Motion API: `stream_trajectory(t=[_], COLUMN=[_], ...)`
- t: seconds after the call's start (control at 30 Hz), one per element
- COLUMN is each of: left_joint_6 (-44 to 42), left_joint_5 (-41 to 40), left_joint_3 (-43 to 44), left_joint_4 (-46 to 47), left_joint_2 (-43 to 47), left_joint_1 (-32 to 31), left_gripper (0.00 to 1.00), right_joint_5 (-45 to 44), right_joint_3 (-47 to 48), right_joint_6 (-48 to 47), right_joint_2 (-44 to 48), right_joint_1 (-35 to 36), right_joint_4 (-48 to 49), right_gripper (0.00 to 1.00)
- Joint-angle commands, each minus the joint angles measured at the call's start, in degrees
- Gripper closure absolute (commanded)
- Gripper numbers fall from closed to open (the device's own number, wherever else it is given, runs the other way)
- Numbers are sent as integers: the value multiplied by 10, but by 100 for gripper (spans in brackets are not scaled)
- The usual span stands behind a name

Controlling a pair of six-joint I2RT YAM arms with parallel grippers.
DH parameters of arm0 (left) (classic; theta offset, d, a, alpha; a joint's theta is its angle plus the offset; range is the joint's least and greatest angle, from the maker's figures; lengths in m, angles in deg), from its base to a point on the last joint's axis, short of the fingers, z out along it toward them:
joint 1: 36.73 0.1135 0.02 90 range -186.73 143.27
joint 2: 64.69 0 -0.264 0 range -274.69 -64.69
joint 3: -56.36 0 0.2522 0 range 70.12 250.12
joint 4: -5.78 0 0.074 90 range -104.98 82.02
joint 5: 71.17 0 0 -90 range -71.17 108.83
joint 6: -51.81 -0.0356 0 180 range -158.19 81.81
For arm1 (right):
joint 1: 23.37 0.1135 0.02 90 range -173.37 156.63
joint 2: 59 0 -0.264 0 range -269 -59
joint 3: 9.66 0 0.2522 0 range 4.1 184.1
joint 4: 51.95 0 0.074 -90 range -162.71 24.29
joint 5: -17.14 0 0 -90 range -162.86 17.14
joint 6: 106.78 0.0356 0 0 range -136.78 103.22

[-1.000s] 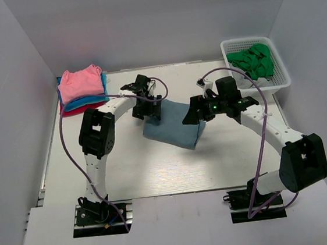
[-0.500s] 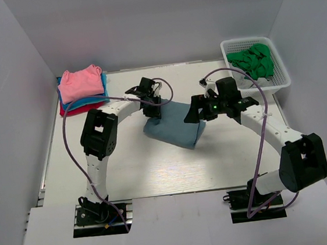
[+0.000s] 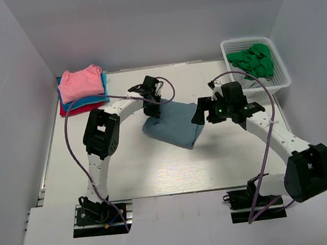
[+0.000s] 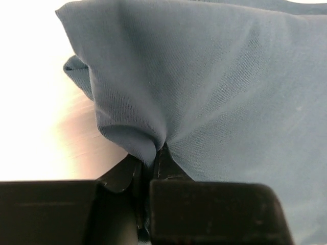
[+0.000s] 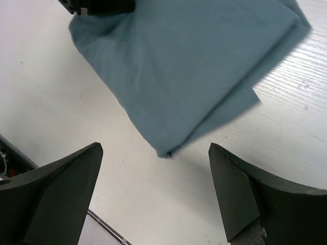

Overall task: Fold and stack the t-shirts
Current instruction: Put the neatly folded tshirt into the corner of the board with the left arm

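Note:
A folded slate-blue t-shirt [image 3: 174, 127] lies mid-table. My left gripper [image 3: 152, 109] is at the middle of its left edge. In the left wrist view the jaws are shut on a pinched fold of that cloth [image 4: 148, 138], the gripper [image 4: 155, 154] low in frame. My right gripper [image 3: 201, 114] hovers just right of the shirt, open and holding nothing. In the right wrist view its fingers [image 5: 66, 178] stand wide apart above the shirt's near corner [image 5: 168, 148]. A folded pink t-shirt [image 3: 79, 81] tops a bright blue one [image 3: 88, 99] and a red one [image 3: 71, 110] at the far left.
A white mesh basket [image 3: 282, 75] with green cloth [image 3: 253, 60] stands at the far right corner. White walls enclose the table on three sides. Purple cables loop along both arms.
My left gripper has moved slightly right and closed on the middle of the slate-blue shirt's left edge. The right gripper has drawn back a little to the right, still open.

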Motion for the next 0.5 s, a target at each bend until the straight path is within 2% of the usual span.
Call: stream_trajectory(t=[0.0,0.23,0.47], left_joint_6=[-32,-87,-123], left_joint_5=[-123,-170,-212], left_joint_3=[14,93,151], left_joint_4=[-52,-78,-96], left_joint_2=[35,64,74], left_joint_1=[17,22,60], left_gripper=[100,100,100], right_joint_5=[-32,-87,-160], right_joint_3=[-12,-33,-44], right_joint_6=[9,25,40], right_joint_2=[41,78,123], right_joint_1=[-5,-7,-10], right_joint_4=[10,28,34], right_gripper=[10,10,10])
